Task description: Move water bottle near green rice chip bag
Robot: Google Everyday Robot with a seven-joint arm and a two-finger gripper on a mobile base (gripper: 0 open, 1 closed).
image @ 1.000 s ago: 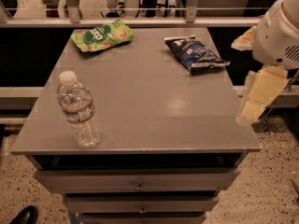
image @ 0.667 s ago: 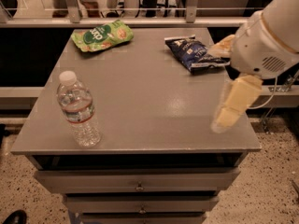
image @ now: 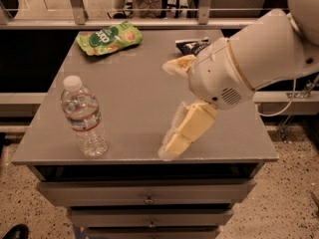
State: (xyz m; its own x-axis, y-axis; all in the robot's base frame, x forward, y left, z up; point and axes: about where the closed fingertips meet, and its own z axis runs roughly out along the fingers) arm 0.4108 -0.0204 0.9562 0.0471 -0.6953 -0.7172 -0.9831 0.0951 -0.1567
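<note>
The water bottle (image: 84,117) stands upright near the front left corner of the grey table top (image: 134,88). It is clear with a white cap and a pale label band. The green rice chip bag (image: 109,37) lies flat at the table's far left edge. My gripper (image: 166,108) hovers over the middle front of the table, to the right of the bottle and apart from it. Its two pale yellow fingers (image: 187,129) point left and are spread wide with nothing between them. The white arm (image: 259,54) reaches in from the right.
A dark blue snack bag (image: 192,45) lies at the far right of the table, mostly hidden behind my arm. Drawers (image: 147,195) sit under the table top. A metal rail (image: 149,21) runs behind the table. A cable hangs at the right.
My arm has swung left from the table's right edge to over the middle front, bringing the gripper closer to the bottle. The view has not shifted. The bottle and bags have not moved.
</note>
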